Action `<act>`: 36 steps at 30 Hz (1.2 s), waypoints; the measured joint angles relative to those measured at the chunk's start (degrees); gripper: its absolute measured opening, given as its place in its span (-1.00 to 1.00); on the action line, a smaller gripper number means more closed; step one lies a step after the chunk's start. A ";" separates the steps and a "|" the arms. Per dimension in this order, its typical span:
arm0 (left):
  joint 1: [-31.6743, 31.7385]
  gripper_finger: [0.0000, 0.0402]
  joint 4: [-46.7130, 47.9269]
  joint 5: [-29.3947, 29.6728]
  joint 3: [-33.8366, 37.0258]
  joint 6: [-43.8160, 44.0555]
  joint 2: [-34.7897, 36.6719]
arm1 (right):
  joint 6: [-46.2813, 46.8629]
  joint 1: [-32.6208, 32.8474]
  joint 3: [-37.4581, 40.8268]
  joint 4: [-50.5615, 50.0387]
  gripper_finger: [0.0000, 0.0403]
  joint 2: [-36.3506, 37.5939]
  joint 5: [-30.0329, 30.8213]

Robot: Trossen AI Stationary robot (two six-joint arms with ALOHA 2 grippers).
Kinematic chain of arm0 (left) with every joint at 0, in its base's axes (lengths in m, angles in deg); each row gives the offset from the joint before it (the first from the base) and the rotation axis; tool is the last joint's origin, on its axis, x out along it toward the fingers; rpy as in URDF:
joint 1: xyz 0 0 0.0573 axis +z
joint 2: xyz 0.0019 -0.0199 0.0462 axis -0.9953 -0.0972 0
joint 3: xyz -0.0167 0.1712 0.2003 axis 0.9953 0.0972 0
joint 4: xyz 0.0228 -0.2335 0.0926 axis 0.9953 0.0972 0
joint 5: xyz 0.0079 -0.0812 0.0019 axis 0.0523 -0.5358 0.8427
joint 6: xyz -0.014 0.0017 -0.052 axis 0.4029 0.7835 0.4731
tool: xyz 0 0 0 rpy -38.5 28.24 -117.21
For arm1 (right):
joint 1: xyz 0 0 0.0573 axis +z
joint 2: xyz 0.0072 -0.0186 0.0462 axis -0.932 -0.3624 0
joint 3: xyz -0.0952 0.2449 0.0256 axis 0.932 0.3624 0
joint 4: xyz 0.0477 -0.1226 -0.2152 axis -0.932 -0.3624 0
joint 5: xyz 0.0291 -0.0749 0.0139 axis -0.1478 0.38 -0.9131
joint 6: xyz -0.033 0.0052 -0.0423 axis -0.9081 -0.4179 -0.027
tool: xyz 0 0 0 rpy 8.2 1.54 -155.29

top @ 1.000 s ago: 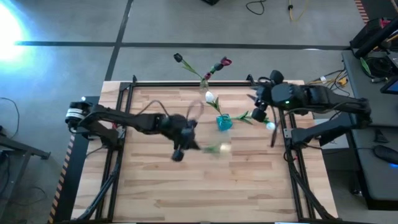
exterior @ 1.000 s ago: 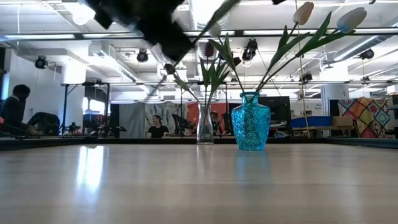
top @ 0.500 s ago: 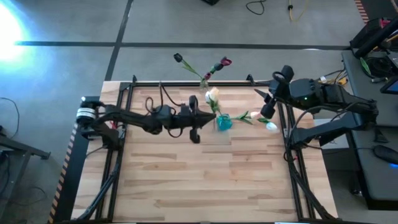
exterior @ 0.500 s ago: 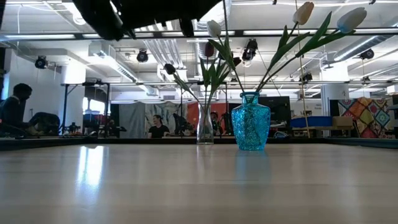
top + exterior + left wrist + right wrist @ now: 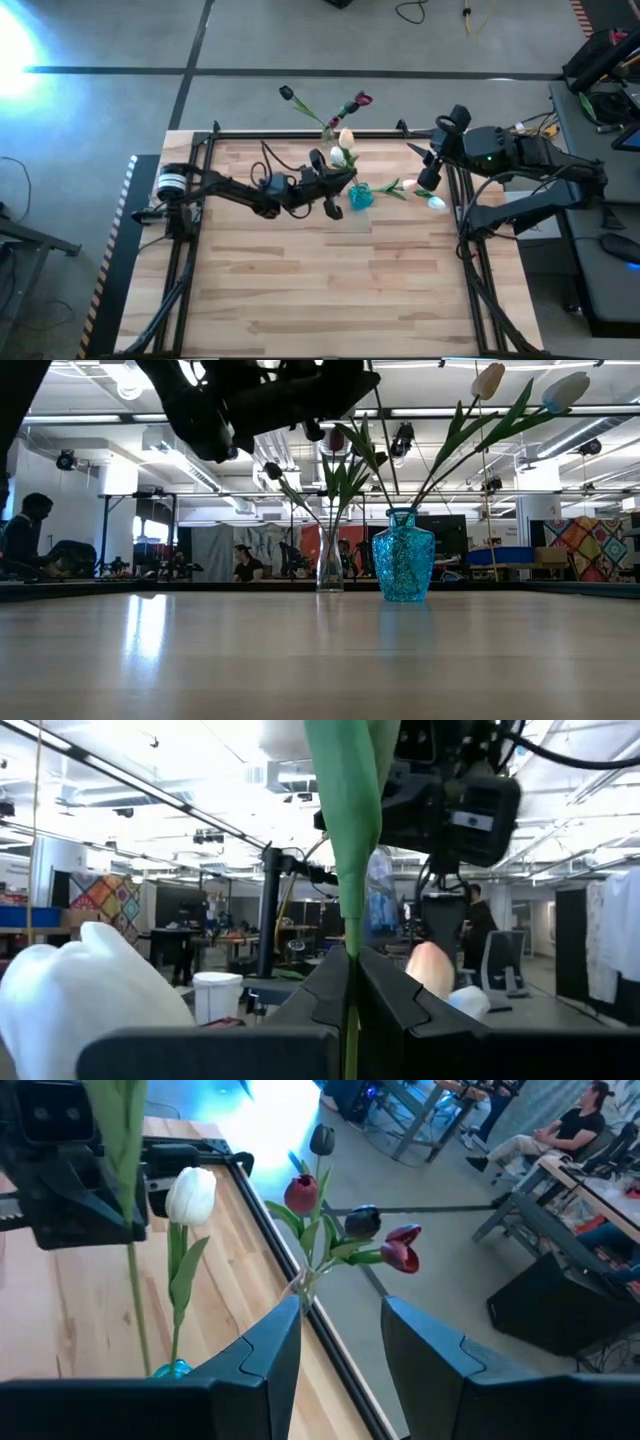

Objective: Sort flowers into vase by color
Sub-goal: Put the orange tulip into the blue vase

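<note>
The table [image 5: 300,290] has no loose flowers lying on its near and middle boards, so by the look of it the sorting is close to finished.

Toward the far side, the left gripper [image 5: 345,178] reaches in beside the blue vase [image 5: 403,568]. Its fingers [image 5: 330,992] are pressed together on the green stem of a peach-cream tulip [image 5: 346,139], holding it over or just beside the blue vase; whether the stem end is already inside the mouth cannot be told. That vase already carries the pale flowers: a white tulip [image 5: 190,1195] standing up, and a peach one [image 5: 488,380] and a whitish one [image 5: 565,391] leaning out to the right.

Just behind it, at the table's far edge, the clear glass vase [image 5: 330,561] holds the dark maroon tulips [image 5: 400,1250], their heads spread out past the edge.

The right gripper [image 5: 428,183] waits at the table's right far side, its fingers spread and empty.

What seems left is to drop this stem into the blue vase and let go.
</note>
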 joint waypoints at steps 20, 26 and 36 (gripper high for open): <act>2.01 -1.00 3.61 0.03 -1.30 -0.78 -2.64 | -0.43 0.00 0.02 -0.02 -0.34 -0.03 -0.01; 2.54 -1.00 5.91 0.03 -1.30 0.25 -2.64 | -0.24 0.00 0.04 0.09 -0.34 -0.03 -0.01; 2.60 -0.74 9.63 0.01 -1.30 1.34 -2.64 | -0.23 0.00 0.04 0.36 -0.34 -0.05 -0.01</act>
